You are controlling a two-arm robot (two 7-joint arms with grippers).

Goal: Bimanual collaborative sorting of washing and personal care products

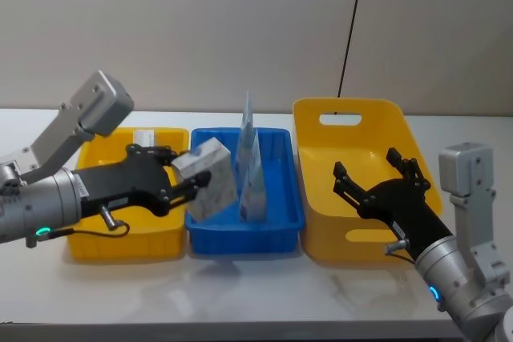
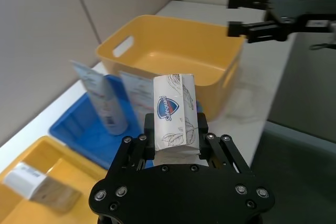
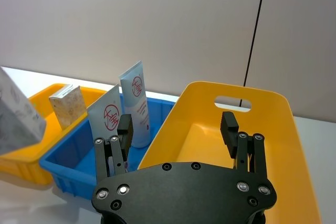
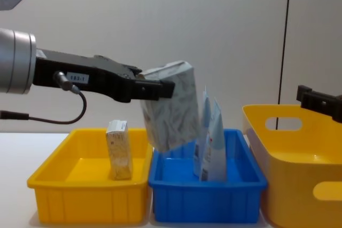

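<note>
Here the left gripper [image 1: 189, 174] pinches the whitish boxy pack with grey leaf print [image 1: 207, 179] between its jaws and holds it tilted in the air over the left side of the blue tray [image 1: 240, 242]. A blue shield logo shows on the pack's face in the left wrist view. Two flat pale-blue pouches with red round logos [image 1: 249, 167] stand upright in the blue tray, just beside the held pack. A small beige wrapped pack [image 1: 144, 138] stands in the low yellow tray [image 1: 120, 242] on the left. The right gripper [image 1: 373, 175] hangs over the tall yellow bin [image 1: 329, 242] on the right, jaws spread wide and gripping nothing. All three containers sit side by side on the white table [image 1: 240, 294].
</note>
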